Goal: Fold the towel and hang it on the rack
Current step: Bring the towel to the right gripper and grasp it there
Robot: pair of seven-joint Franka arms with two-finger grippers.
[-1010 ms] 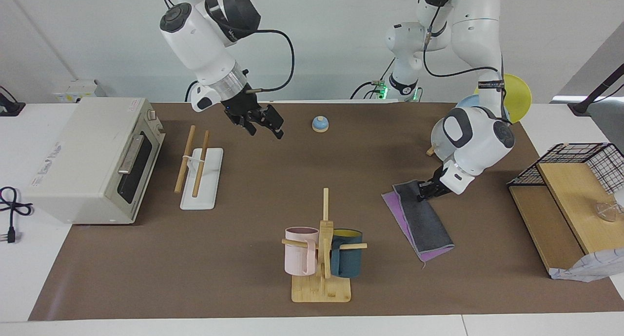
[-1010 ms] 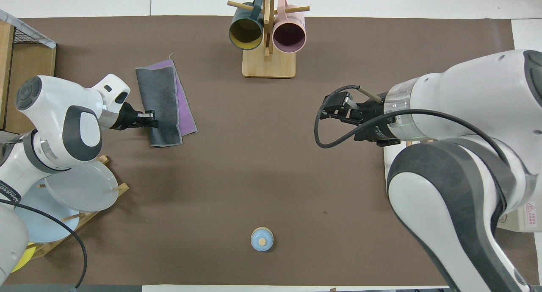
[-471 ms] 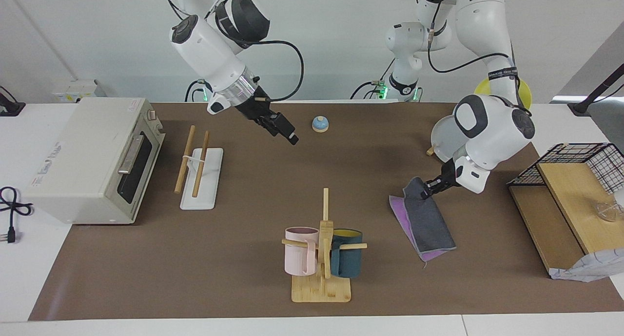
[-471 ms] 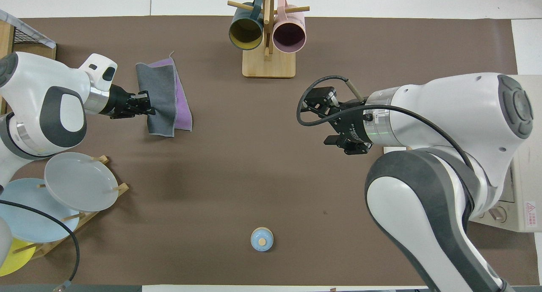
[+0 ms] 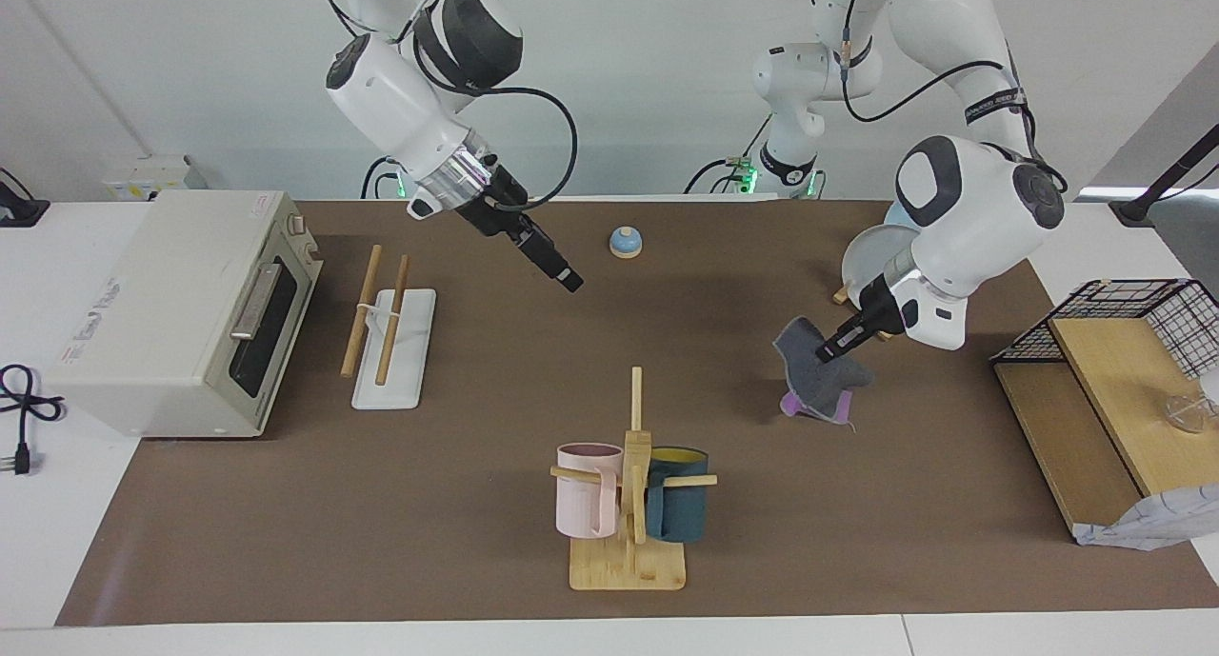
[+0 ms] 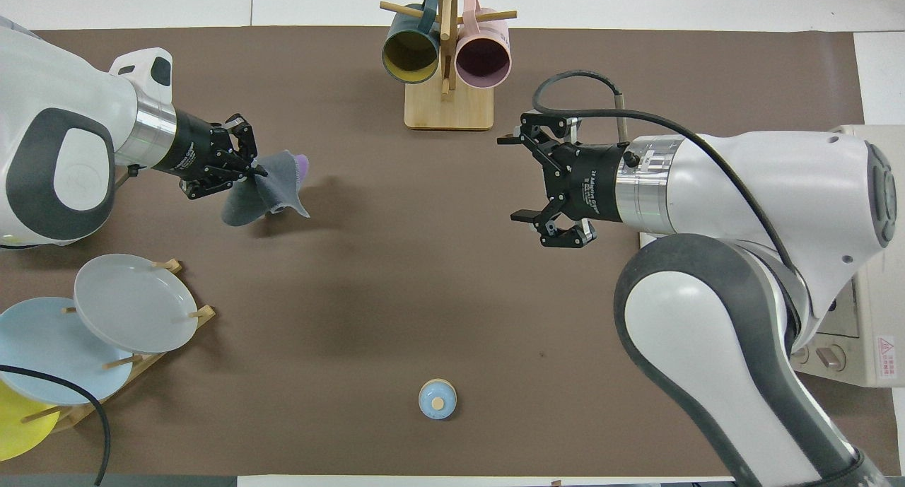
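The towel (image 5: pixel 817 375) (image 6: pixel 272 189), grey outside with purple showing underneath, hangs bunched from my left gripper (image 5: pixel 825 353) (image 6: pixel 260 171), which is shut on its upper edge. The cloth's lower end hangs clear of the brown mat at the left arm's end of the table. My right gripper (image 5: pixel 569 281) (image 6: pixel 510 178) hovers open over the middle of the mat, holding nothing. The rack (image 5: pixel 390 342), two wooden rails on a white base, lies at the right arm's end beside the oven; my right arm hides it in the overhead view.
A mug tree (image 5: pixel 629 504) (image 6: pixel 445 63) with pink and dark blue mugs stands at the table edge farthest from the robots. A small blue bell (image 5: pixel 625 243) (image 6: pixel 438 399) sits near the robots. A plate stand (image 6: pixel 113 324), a toaster oven (image 5: pixel 181 313) and a wire basket shelf (image 5: pixel 1124 370) line the ends.
My left gripper has risen and drawn back, pulling the flat folded towel up into a hanging bunch. My right gripper has swung out from near the rack over the middle of the mat.
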